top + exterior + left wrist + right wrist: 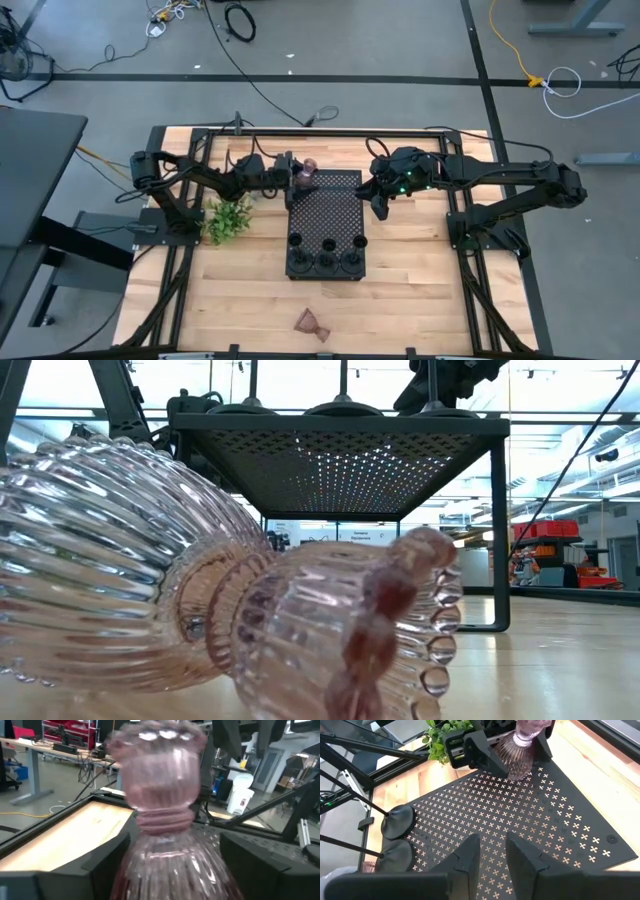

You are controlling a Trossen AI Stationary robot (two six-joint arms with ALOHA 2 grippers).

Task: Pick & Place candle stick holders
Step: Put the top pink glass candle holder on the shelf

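Three slim black stick holders on disc bases (326, 246) stand at the near end of the black perforated tray (330, 205). My left gripper (293, 178) is at the tray's far left corner, opening around a pinkish ribbed glass cup (309, 170), which also shows in the left wrist view (160, 795). My right gripper (493, 851) is nearly shut and empty above the tray's far right part (380, 203). A second pinkish cup (313, 323) lies on its side on the table near the front edge; it fills the low view (230, 610). A third cup does not show. My left gripper has the cup's lower bell (512, 762), just below its waist, between its two opening fingers (482, 752). The fingers come roughly level from the table's left. The cup stands about upright, its upper bell (532, 727) up, its foot at the tray's surface; whether it touches, I cannot tell.
A green plant sprig (230, 218) lies on the table left of the tray. The tray stands raised on legs (498, 525). Two disc bases (397, 820) show in the right wrist view. Bare wood lies right of the tray and along the table's near side.
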